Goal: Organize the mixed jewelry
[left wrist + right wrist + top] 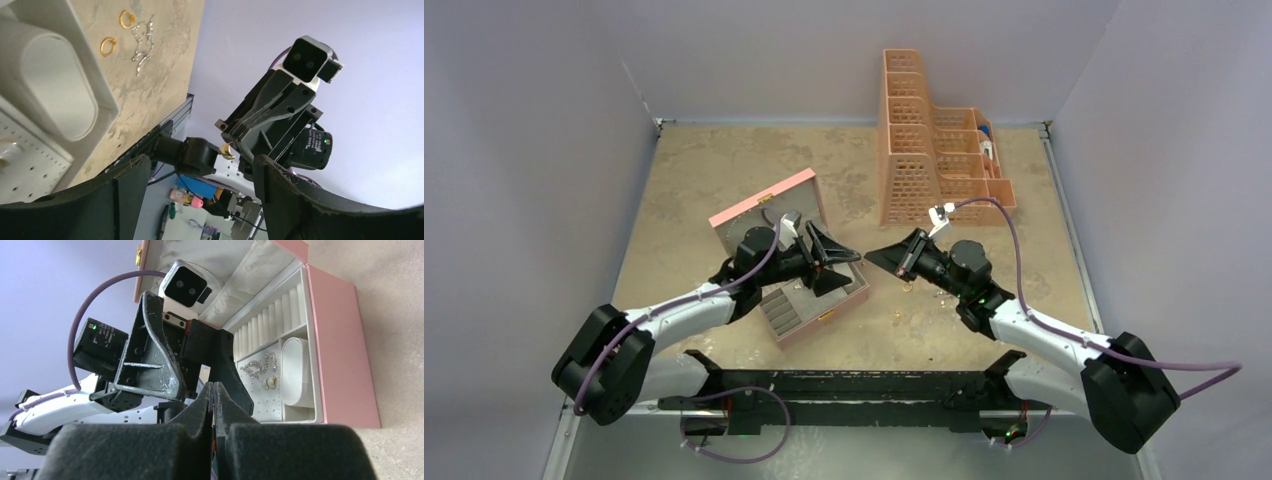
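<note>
While the left gripper [842, 270] hangs by the open pink box [764, 212] with its jaws spread wide and nothing in them, the right gripper [226, 146] points at it tip to tip, fingers squeezed together on a tiny gold piece [228, 152]; two gold rings [102, 47] and a silver chain [142, 45] lie loose on the table [724, 160] just beside the box; inside it, silver bits [257, 366] and small gold pieces [271, 383] sit on the perforated pad next to a white cushion [295, 372].
</note>
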`<state>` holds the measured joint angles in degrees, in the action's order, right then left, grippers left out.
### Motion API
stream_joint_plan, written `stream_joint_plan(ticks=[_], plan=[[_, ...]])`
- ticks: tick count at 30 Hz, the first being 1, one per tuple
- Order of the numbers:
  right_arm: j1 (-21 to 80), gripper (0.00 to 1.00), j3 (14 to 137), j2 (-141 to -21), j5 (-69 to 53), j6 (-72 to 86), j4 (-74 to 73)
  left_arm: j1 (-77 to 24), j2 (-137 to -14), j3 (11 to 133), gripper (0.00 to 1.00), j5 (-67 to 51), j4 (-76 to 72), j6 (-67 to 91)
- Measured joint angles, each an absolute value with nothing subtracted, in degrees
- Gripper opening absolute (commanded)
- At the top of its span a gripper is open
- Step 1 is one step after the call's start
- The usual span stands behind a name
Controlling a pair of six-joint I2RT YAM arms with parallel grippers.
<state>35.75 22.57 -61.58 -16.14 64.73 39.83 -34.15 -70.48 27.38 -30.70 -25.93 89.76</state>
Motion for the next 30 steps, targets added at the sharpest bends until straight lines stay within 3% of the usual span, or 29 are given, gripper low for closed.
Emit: stream_joint_plan(ticks=[9, 23, 30], plan=[[35.7, 0.0, 22.3, -63.4, -16.5, 65.7, 42.9, -35.8, -72.2, 27.4, 0.58, -26.1, -32.0, 95.6], [35.7, 0.0, 21.6, -63.8, -17.5, 66.7, 44.6, -37.0, -74.1, 26.6, 0.55, -25.2, -37.3, 104.7], [35.7, 0.0, 20.4, -63.8, -17.5, 67.7, 46.4, -37.4, -74.1, 26.5, 0.43, -25.3, -37.3, 106.6]])
